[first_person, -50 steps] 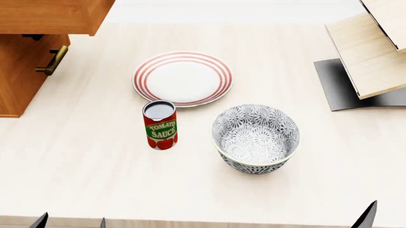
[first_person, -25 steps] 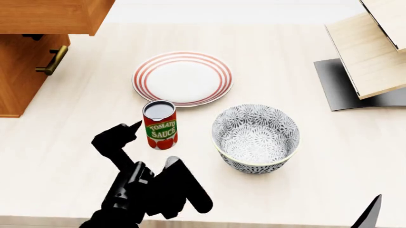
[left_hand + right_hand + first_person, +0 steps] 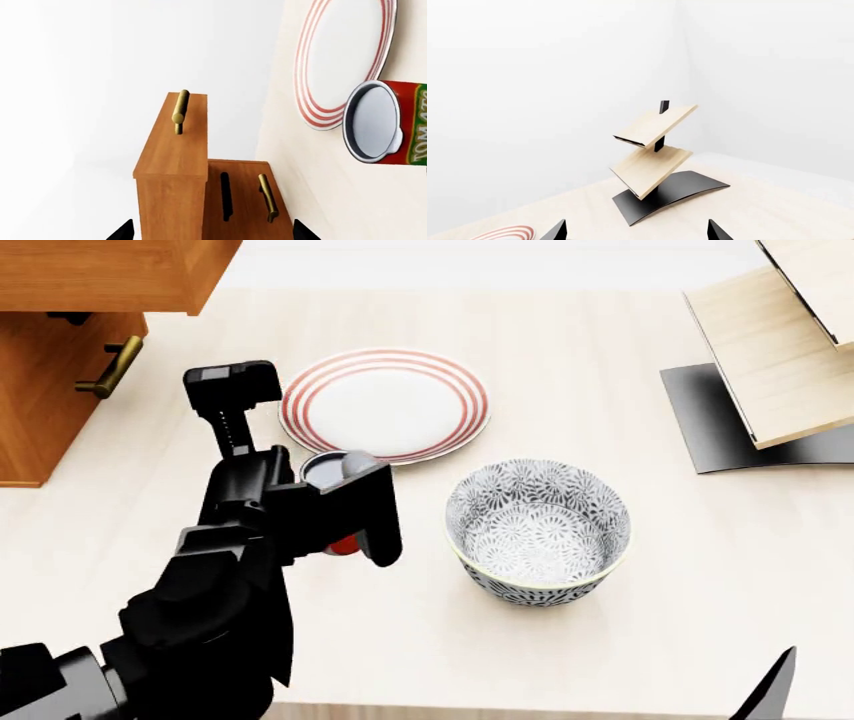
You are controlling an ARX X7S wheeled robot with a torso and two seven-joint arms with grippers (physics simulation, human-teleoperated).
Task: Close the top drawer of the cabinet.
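Head view, far left: top drawer (image 3: 114, 272) sticks out of cabinet (image 3: 47, 400) over the worktop (image 3: 441, 640), front panel well proud of the lower front w/ its brass handle (image 3: 112, 367). Not shut yet, by the look of it. Left wrist view gives the same: drawer box jutting fwd, own handle (image 3: 179, 109) on the flat front, lower handle set back beside it.

Next rightward: left pincer (image 3: 231, 387) up over the worktop, between cabinet and plate (image 3: 384, 404), apart from both. Spread or pressed together, can't tell in head view; left wrist view shows only two dark fingertips (image 3: 122, 232) far apart at frame edge, so prob. spread. Holding nothing. Arm body hides most of the can (image 3: 334, 466), which sits just beside the plate rim.

How to do the push well, as judged:
- Swing pincer toward cabinet and line up w/ the front panel, not the box's side or underside.
- Contact flat on panel, near handle or mid-width, so the box slides straight and doesn't rack.
- No grip needed; push w/ fingers or knuckle.
- Keep elbow and forearm lifted clear of can, which looks easy to tip.
- Push along slide axis till panel sits flush w/ lower front.

Further right: bowl (image 3: 538, 530), out of the way. Far right: pale shelf stand (image 3: 781, 350), irrelevant. Right pincer (image 3: 634, 231) low at bottom edge, tips wide apart in right wrist view, empty, best left parked.
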